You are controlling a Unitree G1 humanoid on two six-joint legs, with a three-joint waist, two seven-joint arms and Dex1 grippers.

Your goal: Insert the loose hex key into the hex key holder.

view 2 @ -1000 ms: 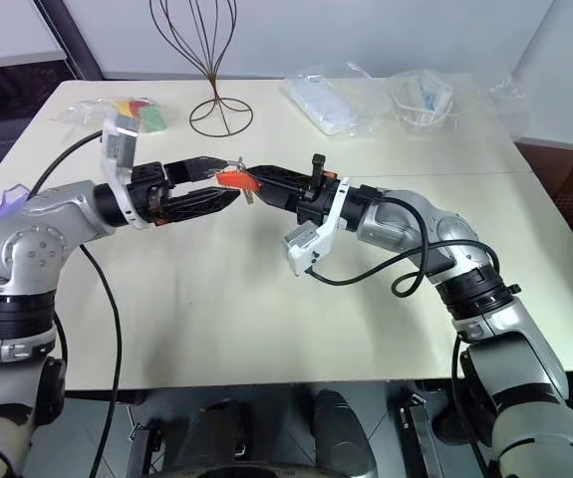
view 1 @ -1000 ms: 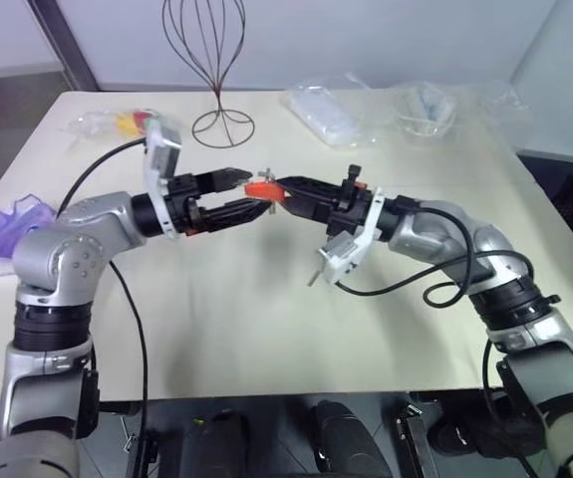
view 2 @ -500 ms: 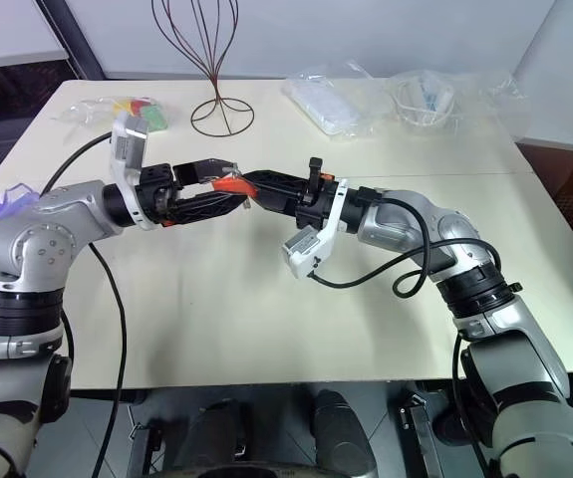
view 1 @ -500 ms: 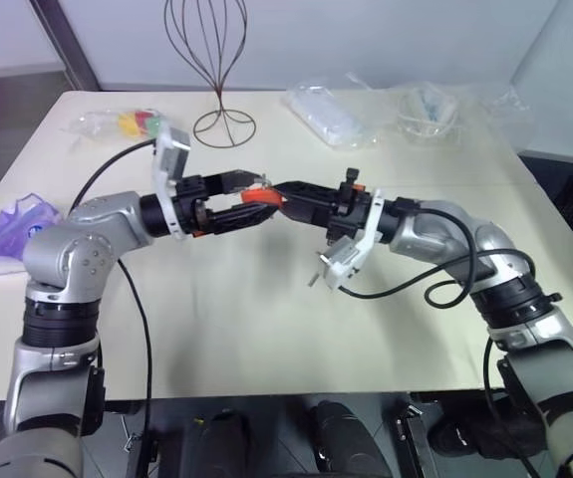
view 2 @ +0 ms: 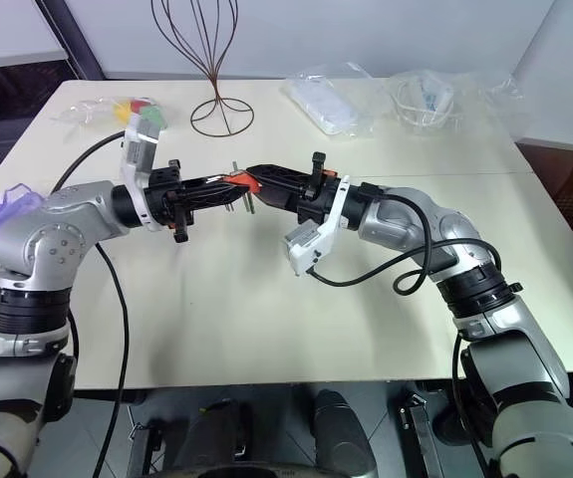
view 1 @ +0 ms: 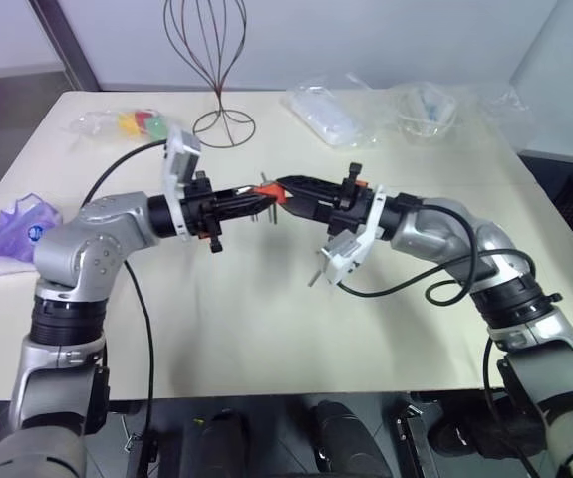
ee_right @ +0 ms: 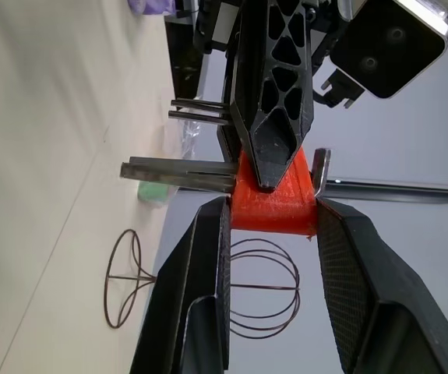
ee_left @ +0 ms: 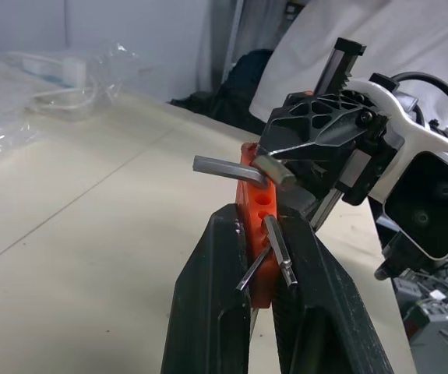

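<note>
Orange-red hex key holder (ee_left: pixel 256 226) (between tools)

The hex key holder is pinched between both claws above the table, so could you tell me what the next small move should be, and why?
Probably open the right claw and let the left claw keep hold of the holder. The left claw is shut on the hex key holder, which the right claw grips, and key shafts still stick out beside the left fingers.
</note>
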